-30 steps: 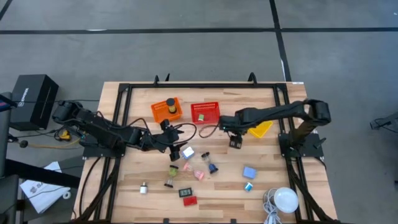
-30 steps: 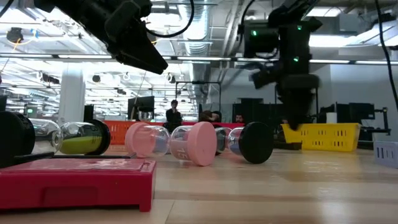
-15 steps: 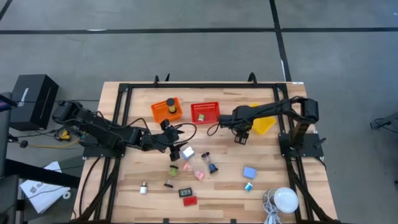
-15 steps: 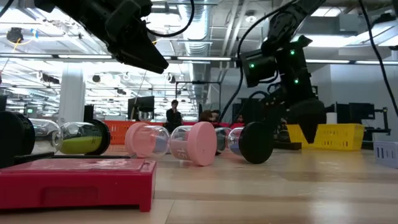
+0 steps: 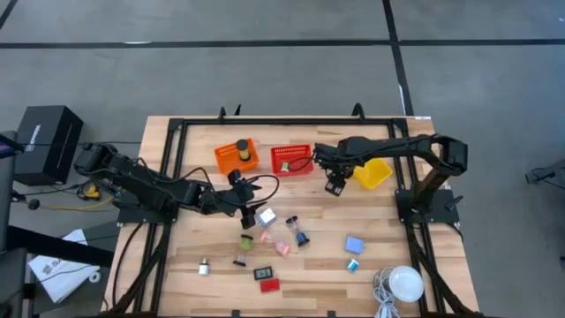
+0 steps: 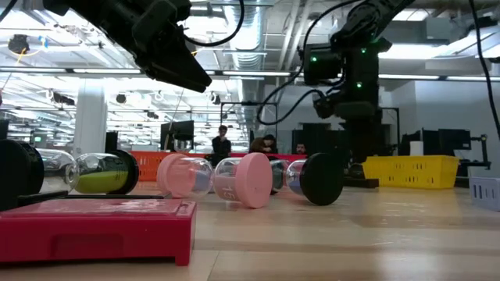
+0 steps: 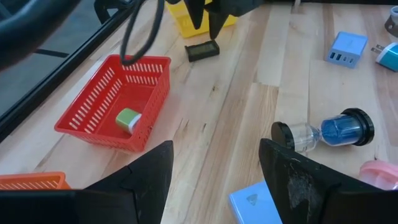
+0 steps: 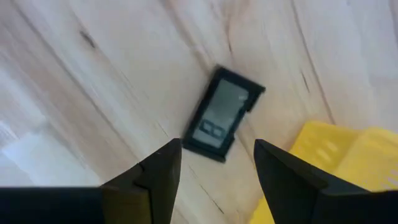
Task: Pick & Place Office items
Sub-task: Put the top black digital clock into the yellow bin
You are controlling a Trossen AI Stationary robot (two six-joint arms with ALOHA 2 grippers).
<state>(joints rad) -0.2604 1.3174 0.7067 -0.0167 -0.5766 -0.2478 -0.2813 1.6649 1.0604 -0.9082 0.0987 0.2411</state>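
Office items (image 5: 274, 238) lie scattered low and centre in the high view. One small dark flat rectangle (image 8: 221, 114) lies apart on the desk (image 5: 194, 159), long axis diagonal, beside the yellow basket (image 5: 372, 173). The right arm reaches leftward, its tool (image 8: 217, 163) open and empty above that rectangle. The left tool (image 7: 214, 171) hangs open, empty, centre-left.

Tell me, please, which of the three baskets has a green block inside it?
The red basket, the middle one, holds the green block; the orange basket holds a dark cylinder.
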